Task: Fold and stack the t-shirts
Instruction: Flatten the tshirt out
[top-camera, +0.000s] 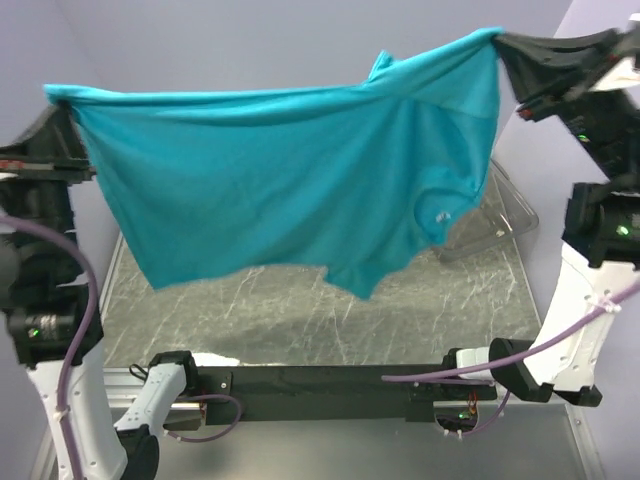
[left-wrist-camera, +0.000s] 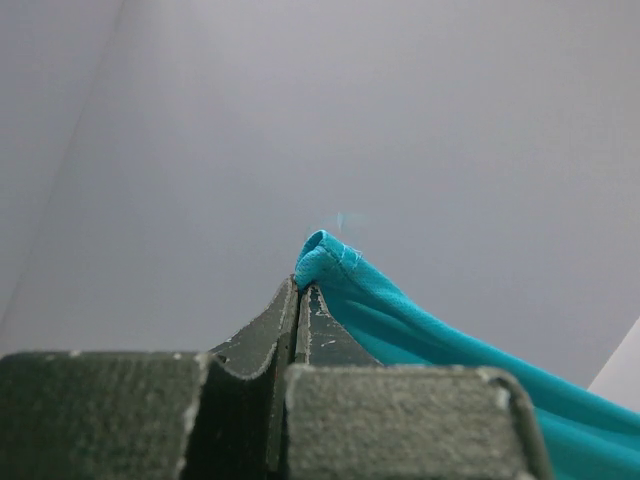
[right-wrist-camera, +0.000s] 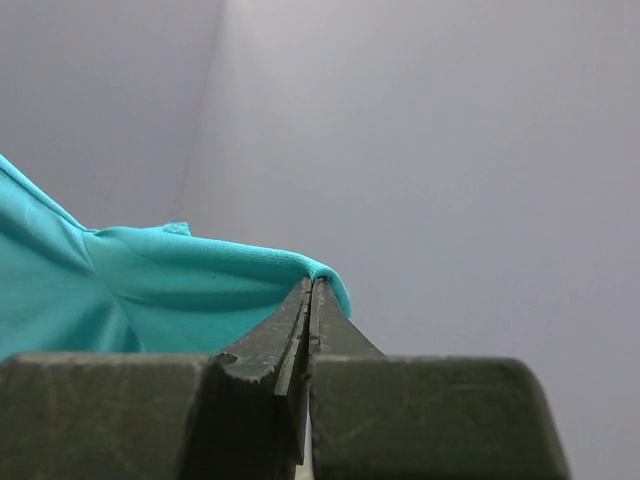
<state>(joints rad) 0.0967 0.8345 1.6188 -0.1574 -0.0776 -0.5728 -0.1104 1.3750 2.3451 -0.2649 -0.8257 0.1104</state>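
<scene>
The teal-blue t-shirt (top-camera: 290, 180) hangs spread in the air above the table, stretched between both grippers. My left gripper (top-camera: 60, 100) is shut on its upper left corner, seen as a teal fold (left-wrist-camera: 325, 255) at the fingertips in the left wrist view. My right gripper (top-camera: 503, 42) is shut on its upper right corner, where cloth (right-wrist-camera: 200, 280) drapes over the fingertips in the right wrist view. A small white neck label (top-camera: 441, 215) shows low on the right. The shirt's lower edge hangs above the table. The white t-shirt is not in view.
A clear plastic tray (top-camera: 500, 215) sits at the back right of the marbled grey table (top-camera: 300, 310), partly hidden by the shirt. The black bar (top-camera: 320, 380) joining the arm bases lies along the near edge. Lilac walls stand behind.
</scene>
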